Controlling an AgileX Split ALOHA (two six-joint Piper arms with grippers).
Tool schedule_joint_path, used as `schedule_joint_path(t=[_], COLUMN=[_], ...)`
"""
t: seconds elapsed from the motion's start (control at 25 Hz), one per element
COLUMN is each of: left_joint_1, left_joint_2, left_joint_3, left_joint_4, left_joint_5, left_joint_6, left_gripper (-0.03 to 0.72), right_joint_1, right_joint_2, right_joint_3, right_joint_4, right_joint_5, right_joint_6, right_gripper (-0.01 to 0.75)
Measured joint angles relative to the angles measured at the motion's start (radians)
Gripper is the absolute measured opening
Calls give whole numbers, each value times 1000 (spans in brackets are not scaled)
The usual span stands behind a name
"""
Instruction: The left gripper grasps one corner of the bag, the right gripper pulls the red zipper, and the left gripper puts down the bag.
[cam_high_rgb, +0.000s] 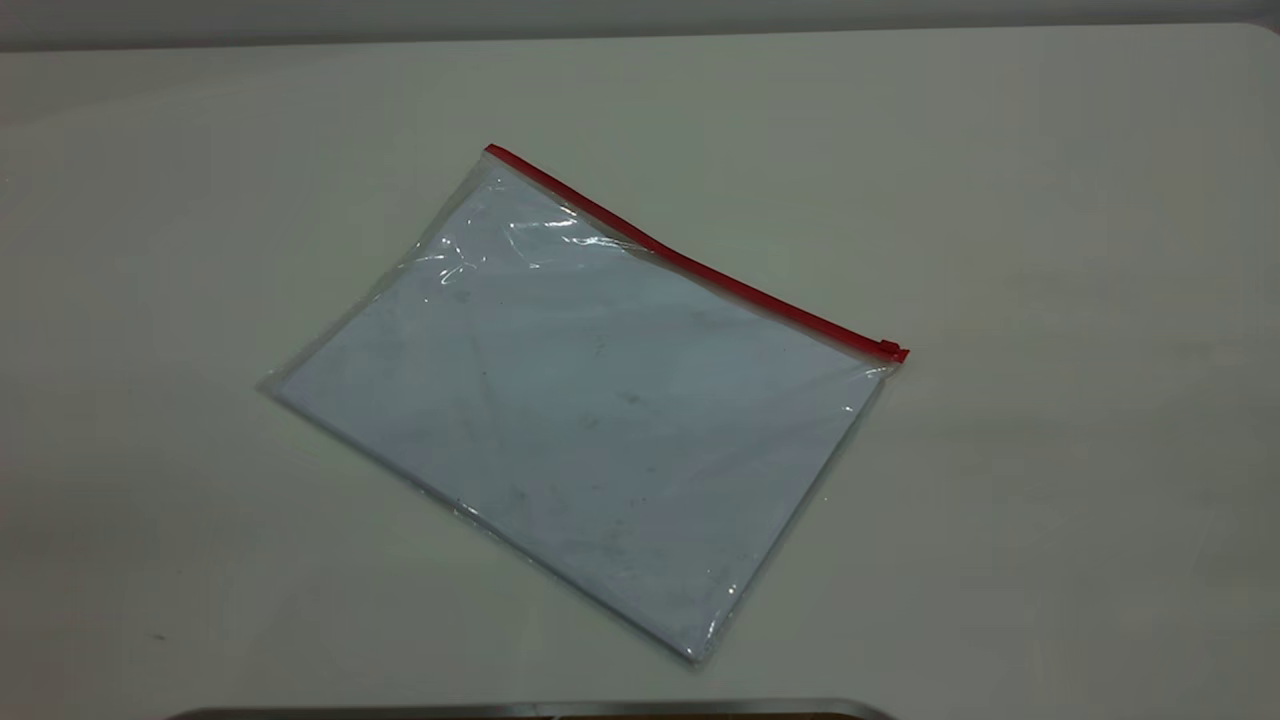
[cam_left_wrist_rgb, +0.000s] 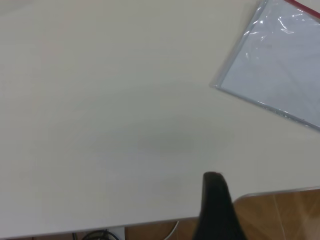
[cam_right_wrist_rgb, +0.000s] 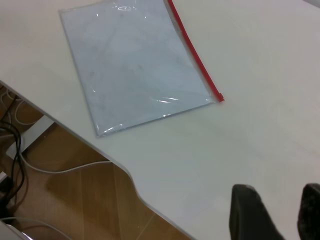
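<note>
The bag (cam_high_rgb: 580, 400) lies flat on the white table, a clear pouch with a pale sheet inside. The red zipper (cam_high_rgb: 700, 265) runs along its far long edge, with the slider (cam_high_rgb: 888, 347) at the right end. Neither gripper shows in the exterior view. My left gripper (cam_left_wrist_rgb: 216, 210) shows only as a black tip by the table's edge, well away from the bag (cam_left_wrist_rgb: 280, 65). My right gripper (cam_right_wrist_rgb: 277, 200) is closing and empty above the table, apart from the bag (cam_right_wrist_rgb: 135, 65) and the zipper (cam_right_wrist_rgb: 195, 55).
The table edge (cam_right_wrist_rgb: 130, 175) curves near the right gripper, with wooden floor and cables (cam_right_wrist_rgb: 20, 150) below. A metal rim (cam_high_rgb: 520, 710) shows at the bottom of the exterior view. Bare tabletop surrounds the bag.
</note>
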Motion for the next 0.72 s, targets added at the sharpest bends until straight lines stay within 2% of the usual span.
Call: schedule_joint_path(t=[0.12,0.36,0.48,0.6,0.72], left_joint_1=[0,0,0,0,0], left_joint_2=[0,0,0,0,0], left_joint_3=[0,0,0,0,0], left_joint_4=[0,0,0,0,0], left_joint_5=[0,0,0,0,0], left_joint_6=[0,0,0,0,0], left_gripper=[583,583,583,583,583], right_joint_1=[-39,-276,-364,-420,-436], right_joint_2=[-5,-48,-55,-55,-55], right_joint_3=[0,0,0,0,0], right_joint_4=[3,3,-7,-48,-92], right_joint_5=[0,0,0,0,-3], right_joint_6=[0,0,0,21,75], right_gripper=[252,240,240,240,240])
